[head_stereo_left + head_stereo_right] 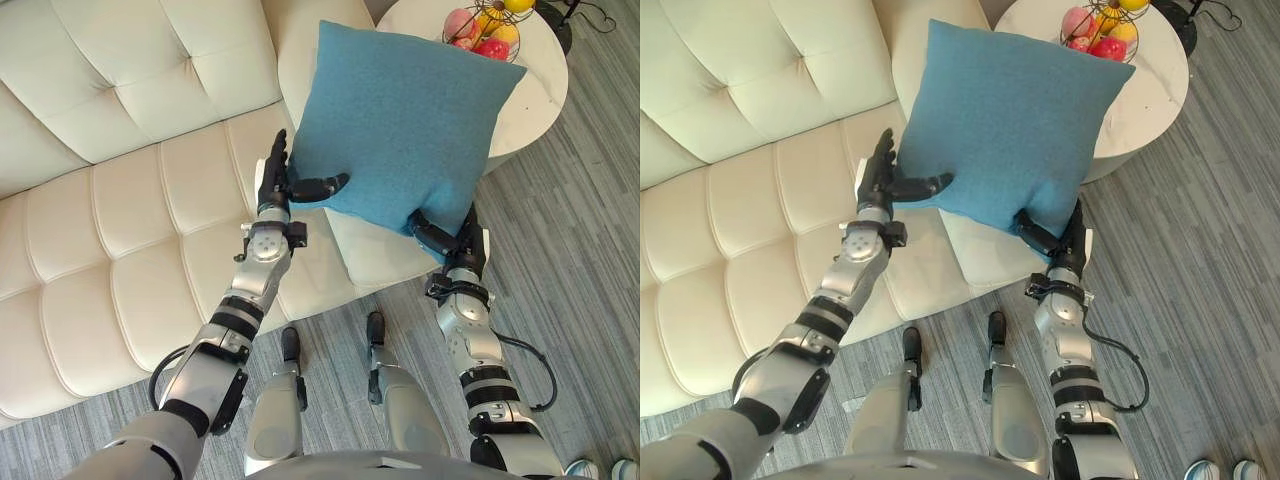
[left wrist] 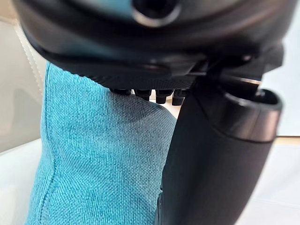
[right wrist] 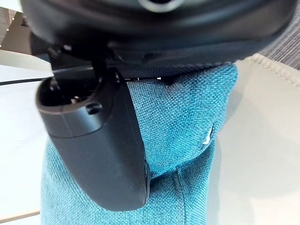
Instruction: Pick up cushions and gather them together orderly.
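Blue cushion [image 1: 400, 120] is up in the air, held by both hands and slightly tilted, its lower edge running from one hand to the other. Left hand [image 1: 277, 185] has the lower left corner. Left thumb [image 1: 322, 186] lies across the front face and fingers [image 1: 279, 150] run up behind the edge, with the fabric loosely between them. Left wrist view agrees: the thumb is in front of the teal weave and fingertips [image 2: 161, 97] sit against the far side.

Right hand [image 1: 462, 243] has the lower right corner, the lowest point of the cushion. Right thumb [image 1: 430, 236] is folded over the front and the rest of the hand is behind the cushion. In the right wrist view that thumb [image 3: 101, 150] presses flat on the fabric beside the seam. Both hands, the left one open, are on the cushion, which rises above and beyond them, its bulk past their fingertips.

Cream tufted sofa [image 1: 120, 200] is below the left hand and to its outer side, with the seat's front edge under both hands. Can't tell if the cushion touches it. Round white table [image 1: 535, 95] is beyond the right hand, partly hidden behind the cushion's far corner, and a wire fruit basket [image 1: 487, 25] stands on it. Grey floor [image 1: 580, 250] is on the right hand's outer side.
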{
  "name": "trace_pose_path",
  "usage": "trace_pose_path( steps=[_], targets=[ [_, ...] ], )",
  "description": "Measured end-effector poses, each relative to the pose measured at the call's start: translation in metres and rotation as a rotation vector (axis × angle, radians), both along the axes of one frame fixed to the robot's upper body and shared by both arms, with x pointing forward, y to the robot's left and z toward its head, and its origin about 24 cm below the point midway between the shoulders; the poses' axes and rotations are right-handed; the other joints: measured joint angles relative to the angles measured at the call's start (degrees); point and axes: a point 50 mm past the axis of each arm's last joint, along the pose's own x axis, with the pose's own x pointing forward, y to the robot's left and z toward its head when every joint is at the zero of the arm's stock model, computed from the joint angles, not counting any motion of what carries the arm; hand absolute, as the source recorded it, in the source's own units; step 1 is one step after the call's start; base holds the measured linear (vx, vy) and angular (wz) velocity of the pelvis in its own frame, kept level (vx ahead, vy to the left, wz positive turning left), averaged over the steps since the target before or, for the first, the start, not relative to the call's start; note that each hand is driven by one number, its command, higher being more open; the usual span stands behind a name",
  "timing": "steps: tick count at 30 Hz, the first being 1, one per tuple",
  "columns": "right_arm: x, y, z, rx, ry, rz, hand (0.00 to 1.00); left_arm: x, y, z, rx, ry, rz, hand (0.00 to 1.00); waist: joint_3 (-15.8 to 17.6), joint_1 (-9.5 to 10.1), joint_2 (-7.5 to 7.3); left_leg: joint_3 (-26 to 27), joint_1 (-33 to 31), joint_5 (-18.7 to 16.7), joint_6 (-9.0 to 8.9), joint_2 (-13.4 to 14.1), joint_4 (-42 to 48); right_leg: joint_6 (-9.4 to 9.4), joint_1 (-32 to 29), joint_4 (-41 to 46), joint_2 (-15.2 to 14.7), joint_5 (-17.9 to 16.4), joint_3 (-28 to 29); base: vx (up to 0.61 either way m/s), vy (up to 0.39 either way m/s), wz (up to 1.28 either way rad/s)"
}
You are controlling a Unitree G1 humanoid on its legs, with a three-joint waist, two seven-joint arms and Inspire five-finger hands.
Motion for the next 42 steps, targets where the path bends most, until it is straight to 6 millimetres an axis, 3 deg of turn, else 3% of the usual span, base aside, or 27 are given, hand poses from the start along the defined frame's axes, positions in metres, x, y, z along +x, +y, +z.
trace_pose_path(
  steps=[1,2,8,16,24,29,35,40,42],
  targets=[
    [0.004,0.004,0.004,-0.005,-0.012,0.010,1.00,0.003,-0.007,0.008,0.011,-0.021,-0.023,1.00,0.19,-0.03,0.01,0.04,-0.24,0.16,0.03,-0.04,-0.11,-0.02,-0.32,-0.01,-0.06,0.14,0.06,0.00,0.000,0.00],
    [0.006,0.008,0.007,-0.007,-0.021,0.013,0.00,0.006,-0.014,0.014,0.023,-0.041,-0.047,0.00,0.23,-0.12,0.01,0.05,-0.53,0.24,0.03,-0.06,-0.12,-0.04,-0.63,-0.07,-0.08,0.27,0.11,-0.01,0.036,-0.01],
    [0.018,0.018,0.021,-0.048,-0.057,0.060,0.00,0.016,-0.030,0.035,0.053,-0.092,-0.077,0.00,0.95,-0.62,0.13,0.05,-0.61,1.09,0.01,-0.11,-0.89,-0.30,-0.75,-1.02,-0.21,1.42,0.35,-0.01,0.032,-0.02],
    [0.036,0.027,0.046,-0.054,-0.132,0.119,0.00,0.021,-0.017,0.051,0.102,-0.145,-0.049,0.00,1.95,-0.76,0.21,0.02,-0.77,3.65,-0.41,-0.06,-3.86,-0.84,-0.70,-4.65,0.41,4.37,0.37,-0.03,0.003,0.00],
    [0.028,0.031,0.060,-0.056,-0.215,0.143,0.00,0.013,-0.021,0.060,0.117,-0.205,-0.084,0.00,1.99,-1.79,0.15,0.01,1.96,3.82,-0.41,-0.32,-5.40,-0.57,2.49,-6.93,0.33,4.87,0.33,0.04,0.042,0.01],
    [0.002,0.027,0.043,-0.040,-0.188,0.145,0.00,-0.015,-0.019,0.034,0.060,-0.186,-0.105,0.00,1.99,-2.07,0.14,-0.07,6.30,3.74,-0.43,-0.17,-6.50,-0.59,6.75,-7.92,0.58,4.80,0.48,0.06,0.047,-0.02],
    [-0.046,0.024,0.009,-0.067,-0.090,0.181,0.00,-0.068,-0.014,-0.022,-0.051,-0.045,-0.092,0.00,1.46,-2.04,0.19,-1.08,12.02,2.17,-0.33,-0.09,-7.02,-0.15,12.79,-7.96,0.65,2.62,-0.19,0.01,0.062,0.08],
    [-0.089,0.022,-0.014,-0.054,0.010,0.181,0.00,-0.110,-0.018,-0.058,-0.164,0.085,-0.082,0.00,-3.48,-1.78,0.92,-4.79,13.29,2.10,-0.49,-0.05,-7.00,-0.17,16.33,-7.93,0.60,0.93,-4.25,0.03,0.035,0.40],
    [-0.099,0.020,-0.016,-0.052,0.022,0.173,0.00,-0.117,-0.021,-0.063,-0.188,0.104,-0.086,0.00,-4.53,-1.48,1.39,-6.67,13.54,2.14,-0.55,-0.17,-6.83,-0.10,17.67,-7.13,0.40,-0.23,-6.19,0.01,0.021,0.60]
  ],
)
